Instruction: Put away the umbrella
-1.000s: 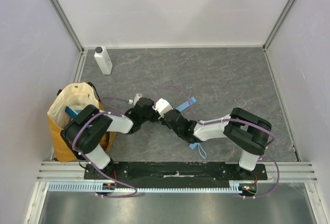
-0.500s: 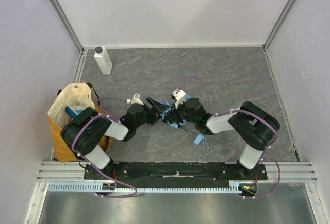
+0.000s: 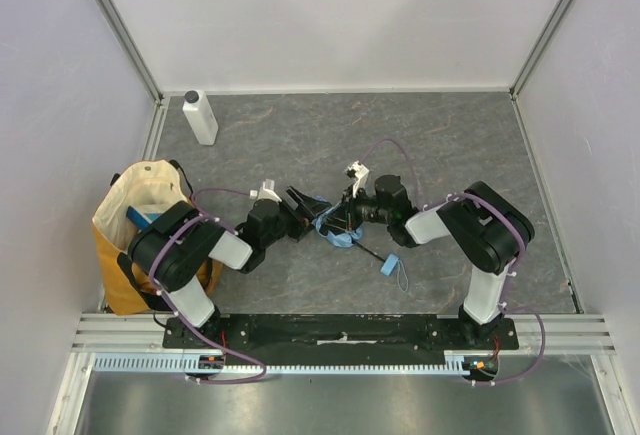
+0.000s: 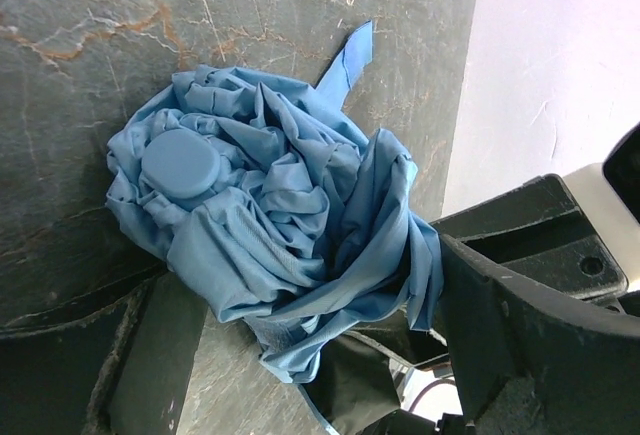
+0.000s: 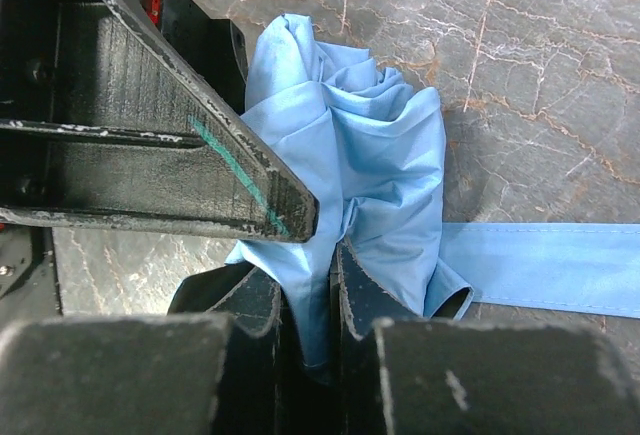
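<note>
The umbrella (image 3: 336,225) lies mid-table as a crumpled sky-blue bundle. Its black shaft (image 3: 368,251) runs to a blue handle end (image 3: 390,265) with a strap loop. My left gripper (image 3: 306,205) is open at the bundle's left edge. In the left wrist view the fabric (image 4: 270,215) with its round cap (image 4: 180,162) sits between the left gripper's (image 4: 300,285) spread fingers. My right gripper (image 3: 347,217) is shut on a fold of the fabric (image 5: 350,155), as the right wrist view (image 5: 308,270) shows. A flat blue strap (image 5: 540,267) lies to the right.
A yellow-and-cream tote bag (image 3: 135,225) stands open at the left edge with a blue item inside. A white plastic bottle (image 3: 200,117) stands at the back left corner. White walls enclose the table on three sides.
My right gripper has turned almost in place, and the umbrella bundle and handle end lie about where they were. My left gripper now shows open beside the bundle.
</note>
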`<state>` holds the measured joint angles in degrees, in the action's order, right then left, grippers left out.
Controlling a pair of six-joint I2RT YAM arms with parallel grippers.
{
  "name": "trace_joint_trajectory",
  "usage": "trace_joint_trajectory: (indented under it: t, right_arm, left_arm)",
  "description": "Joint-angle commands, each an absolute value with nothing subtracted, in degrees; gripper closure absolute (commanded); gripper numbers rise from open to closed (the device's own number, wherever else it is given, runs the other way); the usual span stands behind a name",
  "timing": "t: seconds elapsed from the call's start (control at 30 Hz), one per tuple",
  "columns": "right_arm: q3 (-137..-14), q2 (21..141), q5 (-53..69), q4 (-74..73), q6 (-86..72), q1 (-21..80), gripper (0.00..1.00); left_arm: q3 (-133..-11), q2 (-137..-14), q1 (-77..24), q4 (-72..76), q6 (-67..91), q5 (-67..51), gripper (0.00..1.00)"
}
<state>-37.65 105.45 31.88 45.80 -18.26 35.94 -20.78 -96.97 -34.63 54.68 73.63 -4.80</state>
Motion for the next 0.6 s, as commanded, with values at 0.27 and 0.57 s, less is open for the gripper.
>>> trace_joint_trajectory:
  t: [0.27, 0.57]
  right_arm:
    - [-35.6, 113.6, 51.4, 62.6, -39.9, 35.5, 1.00]
    - [-35.3, 114.3, 54.3, 68.0, -44.5, 35.3, 1.00]
  left_arm:
    - [-24.0, -104.4, -35.2, 49.0, 72.4, -4.6, 0.07]
    - [-25.2, -106.0, -35.0, 49.7, 71.8, -4.0, 0.09]
